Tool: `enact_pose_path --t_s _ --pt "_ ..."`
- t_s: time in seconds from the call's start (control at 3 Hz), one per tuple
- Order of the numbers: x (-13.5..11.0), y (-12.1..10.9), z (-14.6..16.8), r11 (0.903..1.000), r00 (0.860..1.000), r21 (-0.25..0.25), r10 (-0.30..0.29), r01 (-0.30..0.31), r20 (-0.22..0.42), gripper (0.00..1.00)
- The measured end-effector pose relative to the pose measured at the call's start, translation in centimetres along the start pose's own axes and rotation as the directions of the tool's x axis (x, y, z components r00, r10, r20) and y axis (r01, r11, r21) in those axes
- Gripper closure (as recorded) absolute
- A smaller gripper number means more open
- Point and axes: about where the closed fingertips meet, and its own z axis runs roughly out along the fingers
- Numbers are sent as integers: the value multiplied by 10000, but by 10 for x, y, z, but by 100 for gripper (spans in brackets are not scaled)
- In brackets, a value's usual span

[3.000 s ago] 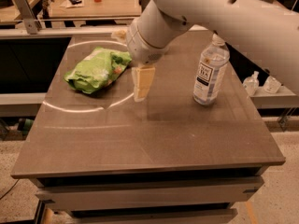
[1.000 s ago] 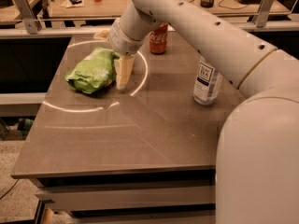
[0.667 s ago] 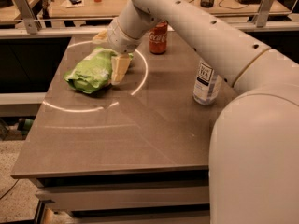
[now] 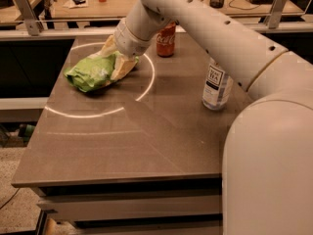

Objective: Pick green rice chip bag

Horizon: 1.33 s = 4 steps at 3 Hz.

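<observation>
The green rice chip bag [image 4: 92,73], crumpled lime-green foil, lies on the brown table [image 4: 146,136] at the far left. My gripper [image 4: 116,58] is down at the bag's right end. One cream finger [image 4: 108,46] is behind the bag and the other [image 4: 123,67] is in front of it, so the bag's end sits between the open jaws. The bag rests on the table.
A red cola can [image 4: 166,40] stands just right of the gripper at the table's back. A clear tea bottle [image 4: 215,85] stands at the right. My white arm reaches across the right side of the view. Desks with clutter lie behind the table.
The gripper has moved left and down from the bag's right edge, so its fingers now straddle the bag's right end. The bag has shifted slightly left and back.
</observation>
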Motion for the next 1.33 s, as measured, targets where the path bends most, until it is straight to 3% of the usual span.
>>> enact_pose_path --t_s 0.33,0.67,1.33 --pt "2 11 -6 9998 9998 -140 141 -142 -111 87" --pt "1 20 -10 9993 9994 -236 283 -288 -216 100" --pt "-3 28 -20 9983 9979 20 589 -589 -283 100"
